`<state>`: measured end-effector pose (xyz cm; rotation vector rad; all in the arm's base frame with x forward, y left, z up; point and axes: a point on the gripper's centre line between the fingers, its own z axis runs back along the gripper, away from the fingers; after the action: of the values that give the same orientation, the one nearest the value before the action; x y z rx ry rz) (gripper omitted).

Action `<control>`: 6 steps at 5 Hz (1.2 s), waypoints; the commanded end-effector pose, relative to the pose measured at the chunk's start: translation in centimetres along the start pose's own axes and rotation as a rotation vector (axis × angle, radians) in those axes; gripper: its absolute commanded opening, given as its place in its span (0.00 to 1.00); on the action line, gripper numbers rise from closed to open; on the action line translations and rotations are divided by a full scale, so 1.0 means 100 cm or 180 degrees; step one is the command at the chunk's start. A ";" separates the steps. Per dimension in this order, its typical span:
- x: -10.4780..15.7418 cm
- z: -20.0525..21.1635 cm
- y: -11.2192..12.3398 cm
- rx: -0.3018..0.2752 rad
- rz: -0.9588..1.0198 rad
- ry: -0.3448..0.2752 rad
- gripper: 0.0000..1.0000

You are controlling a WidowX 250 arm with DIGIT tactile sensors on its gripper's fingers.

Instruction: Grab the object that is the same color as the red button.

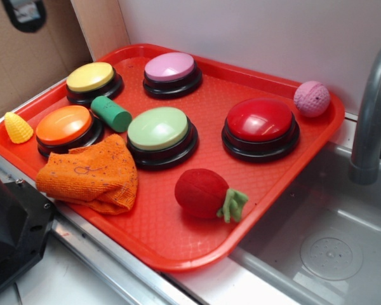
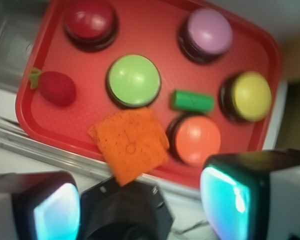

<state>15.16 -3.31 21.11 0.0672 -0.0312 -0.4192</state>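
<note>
The red plush strawberry (image 1: 203, 192) with its green leaf tuft lies on the near right part of the red tray (image 1: 171, 244). In the wrist view the strawberry (image 2: 56, 88) is at the tray's left side. The big red dome button (image 1: 260, 121) stands just behind it and shows at the top left of the wrist view (image 2: 90, 20). My gripper (image 2: 140, 202) is open and empty, its teal pads (image 2: 230, 200) wide apart. It hangs high above the tray's near edge, by the orange cloth, far from the strawberry. The gripper is out of the exterior view.
On the tray stand a green button (image 1: 159, 129), an orange button (image 1: 65, 125), a yellow button (image 1: 90, 77) and a purple button (image 1: 170, 67), with a green cylinder (image 1: 111, 113), an orange cloth (image 1: 92, 175) and a pink ball (image 1: 312, 98). A yellow toy (image 1: 18, 127) lies on the tray too; a sink (image 1: 330, 248) and a faucet (image 1: 371, 114) flank the tray.
</note>
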 end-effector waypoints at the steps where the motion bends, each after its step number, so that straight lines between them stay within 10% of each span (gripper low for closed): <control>1: 0.049 -0.024 -0.028 -0.0099 -0.1482 -0.0474 1.00; 6: 0.079 -0.134 -0.111 -0.0353 -0.2678 -0.0801 1.00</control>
<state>19.10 -14.94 6.15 -0.0928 -0.1920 -1.2564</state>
